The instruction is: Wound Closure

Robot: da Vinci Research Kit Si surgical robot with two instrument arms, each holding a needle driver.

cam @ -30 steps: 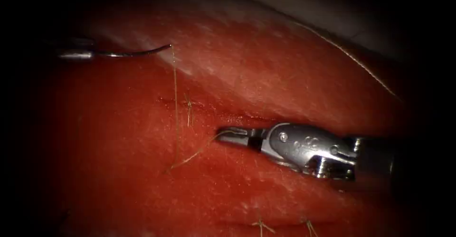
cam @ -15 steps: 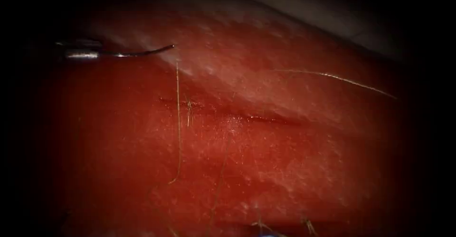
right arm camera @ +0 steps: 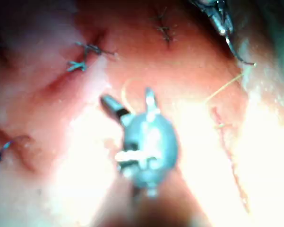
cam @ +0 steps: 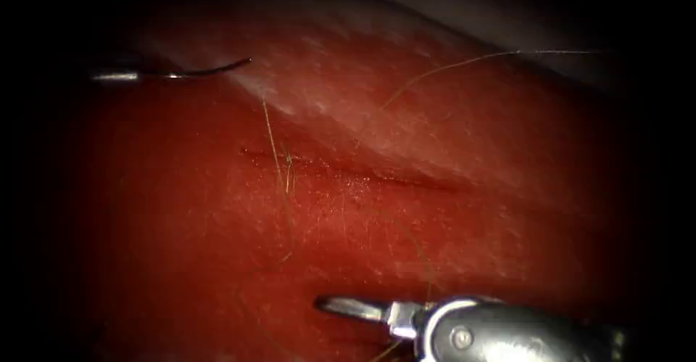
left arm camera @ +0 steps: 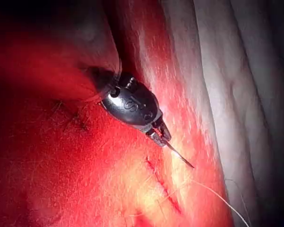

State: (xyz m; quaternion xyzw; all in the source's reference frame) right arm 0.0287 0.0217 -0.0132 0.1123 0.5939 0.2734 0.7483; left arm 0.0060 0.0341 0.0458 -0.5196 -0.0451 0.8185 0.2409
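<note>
Spreading wide under everything is the tissue (cam: 449, 137), red and wet, with the cut (cam: 348, 177) running across its middle as a thin dark line; pale short cut ends of thread (cam: 288, 173) stand up from the cut toward its left end; down at the near edge of the endoscope view sits the right tool (cam: 341, 307), its rounded metal head big and bright, tip pointing left; the right wrist view catches that same tool (right arm camera: 127, 100) with its two jaws spread wide apart, nothing between them, a loop of thread curling just beside them; over at the far left is the left tool (cam: 119, 77), a sliver of bright metal at the dark edge, and the left wrist view gives it properly (left arm camera: 161, 137): jaws clamped tight on the needle (cam: 206, 72) at its back end, the slim curve reaching out to the right, tip free in the air above the tissue, beyond the left end of the cut, not in the flesh; finest of all, the thread (cam: 435, 72), a golden line drifting from the far right across the upper tissue, then down over the cut near its left end
</note>
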